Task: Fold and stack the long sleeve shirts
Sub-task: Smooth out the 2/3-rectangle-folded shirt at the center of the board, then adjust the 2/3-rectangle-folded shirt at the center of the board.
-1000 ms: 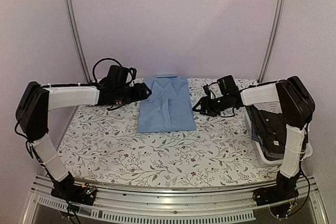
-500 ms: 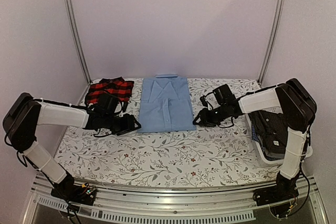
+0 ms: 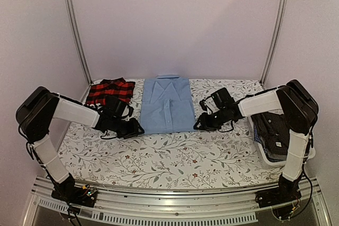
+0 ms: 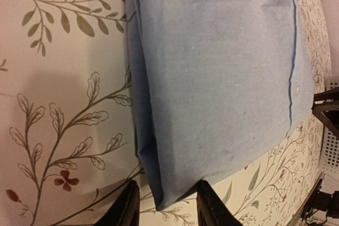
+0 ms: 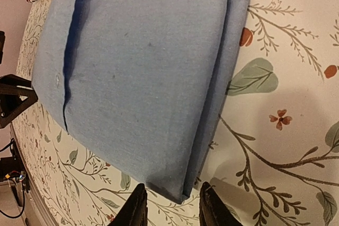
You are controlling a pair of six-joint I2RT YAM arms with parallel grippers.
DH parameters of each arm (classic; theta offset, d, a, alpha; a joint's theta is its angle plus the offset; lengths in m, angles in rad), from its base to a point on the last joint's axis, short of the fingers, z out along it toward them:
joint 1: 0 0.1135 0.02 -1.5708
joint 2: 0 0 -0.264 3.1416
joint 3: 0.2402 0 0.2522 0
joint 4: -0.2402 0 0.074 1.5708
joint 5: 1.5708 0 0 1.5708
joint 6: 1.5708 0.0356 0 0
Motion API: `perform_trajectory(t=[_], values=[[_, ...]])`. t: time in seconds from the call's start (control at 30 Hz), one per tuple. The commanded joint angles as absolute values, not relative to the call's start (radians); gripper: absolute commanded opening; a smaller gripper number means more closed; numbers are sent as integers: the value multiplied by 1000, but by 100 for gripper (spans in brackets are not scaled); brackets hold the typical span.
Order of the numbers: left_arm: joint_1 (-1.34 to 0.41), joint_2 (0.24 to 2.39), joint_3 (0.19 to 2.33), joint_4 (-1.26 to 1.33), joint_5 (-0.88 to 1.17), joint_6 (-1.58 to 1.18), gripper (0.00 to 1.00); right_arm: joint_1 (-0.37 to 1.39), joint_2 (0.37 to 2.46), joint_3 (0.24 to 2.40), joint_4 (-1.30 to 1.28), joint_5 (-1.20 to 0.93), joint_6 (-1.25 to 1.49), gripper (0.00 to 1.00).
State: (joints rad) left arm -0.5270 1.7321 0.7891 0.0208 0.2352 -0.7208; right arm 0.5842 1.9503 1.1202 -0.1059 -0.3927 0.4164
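**2 shirts folded, stacking and the basket still to do**

The floral-patterned table (image 3: 175, 157) carries a plain light blue button-front shirt (image 3: 167, 104), folded flat at the back centre. At the right edge, a white plastic basket (image 3: 263, 155) holds dark checked shirts (image 3: 275, 130), apparently unfolded. A red-and-black plaid shirt (image 3: 108, 91) lies folded at the back left, apart from the blue one, so nothing is stacked yet. The left hand (image 3: 137, 129) and right hand (image 3: 199, 125) each straddle a near corner of the blue shirt, fingers apart, not pinching.

Plain light blue shirt (image 3: 167, 109); red-black plaid shirt (image 3: 108, 91); floral tablecloth (image 3: 175, 157).
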Motion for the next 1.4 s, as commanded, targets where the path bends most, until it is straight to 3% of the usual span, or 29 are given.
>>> perform_trajectory(t=[0.0, 0.13, 0.33, 0.83, 0.9, 0.97, 1.03, 1.17, 1.27, 1.37], values=[[-527, 1772, 821, 40, 251, -725, 33, 597, 1975, 1107, -107, -369, 423, 31], [-527, 1780, 833, 23, 255, -717, 19, 597, 1993, 1124, -101, -371, 421, 25], [-534, 1762, 836, -51, 293, -710, 2, 606, 1960, 1109, -141, -357, 406, 0], [-757, 1461, 560, -248, 344, -918, 0, 831, 1615, 678, -158, -359, 622, 0], [-785, 1410, 532, -271, 346, -947, 5, 861, 1568, 647, -167, -358, 658, 5], [-798, 1373, 523, -307, 337, -958, 20, 875, 1519, 648, -209, -341, 679, 18], [-802, 1325, 534, -356, 304, -959, 26, 876, 1476, 675, -279, -298, 675, 30], [-798, 1228, 596, -460, 214, -938, 35, 872, 1382, 777, -379, -223, 640, 40], [-788, 1192, 638, -483, 158, -914, 36, 853, 1385, 856, -371, -228, 606, 38], [-736, 1195, 650, -450, 160, -874, 36, 837, 1493, 940, -293, -310, 579, 22]])
